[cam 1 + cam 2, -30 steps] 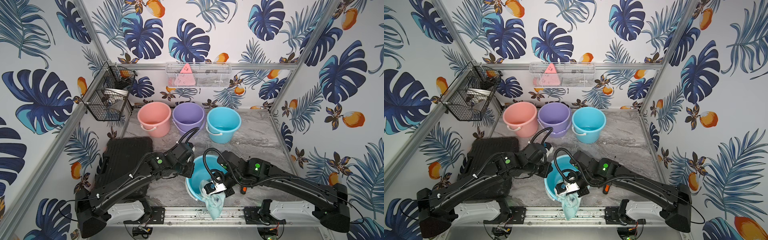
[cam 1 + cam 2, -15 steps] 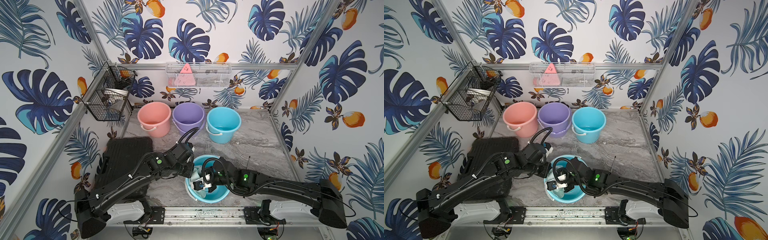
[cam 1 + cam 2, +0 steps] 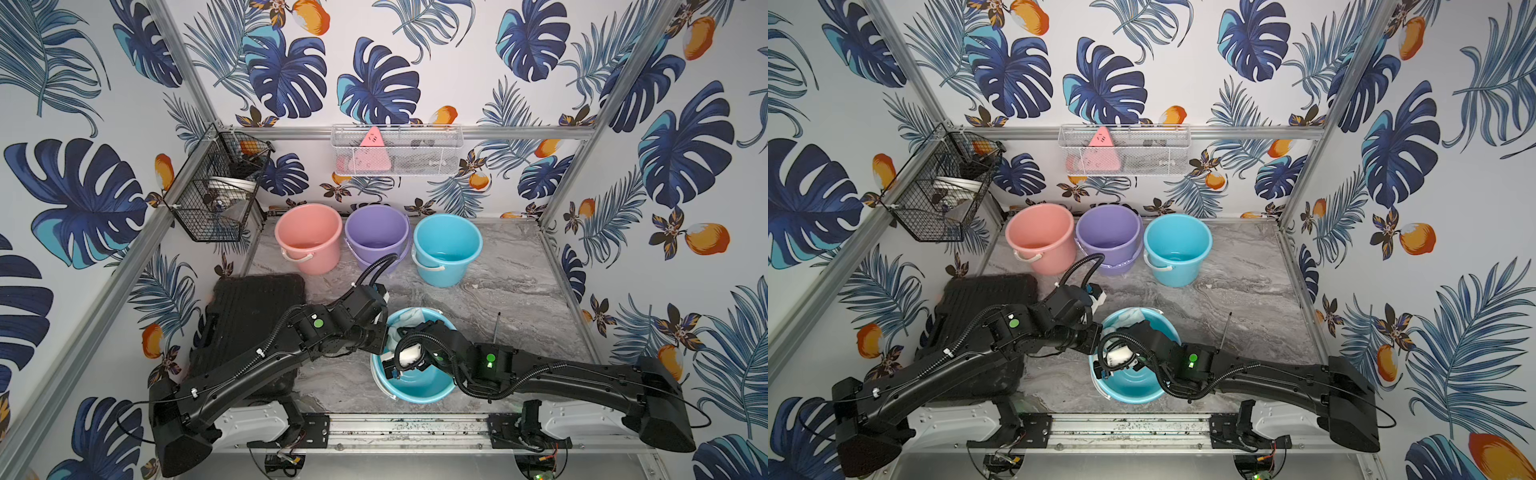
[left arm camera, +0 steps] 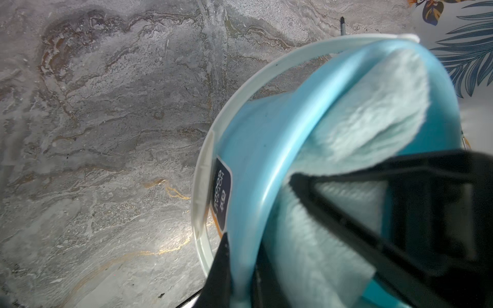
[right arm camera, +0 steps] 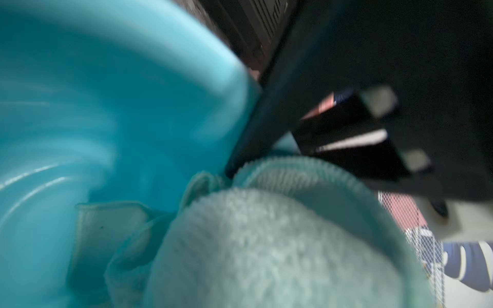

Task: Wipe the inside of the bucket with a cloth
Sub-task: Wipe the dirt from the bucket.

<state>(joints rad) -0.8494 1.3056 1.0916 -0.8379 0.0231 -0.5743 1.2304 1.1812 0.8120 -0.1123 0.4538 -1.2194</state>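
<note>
A blue bucket (image 3: 419,394) (image 3: 1133,391) stands tilted near the table's front edge. My left gripper (image 3: 383,337) (image 4: 241,269) is shut on its left rim, one finger outside the wall and one inside. The pale mint cloth (image 3: 405,319) (image 3: 1128,318) (image 4: 373,106) lies against the bucket's far inner wall. My right gripper (image 3: 409,332) reaches into the bucket from the right and is shut on the cloth (image 5: 266,253), which covers its jaws in the right wrist view. The bucket's inner wall (image 5: 106,106) shows beside the cloth.
Pink (image 3: 309,237), purple (image 3: 376,235) and blue (image 3: 446,247) buckets stand in a row at the back. A black case (image 3: 249,316) lies to the left. A thin dark rod (image 3: 496,328) rests right of the bucket. Wire baskets (image 3: 216,195) hang on the walls.
The right gripper has carried the cloth from hanging over the bucket's near rim down into the bucket and up to its far inner wall. The left gripper has kept its hold on the rim.
</note>
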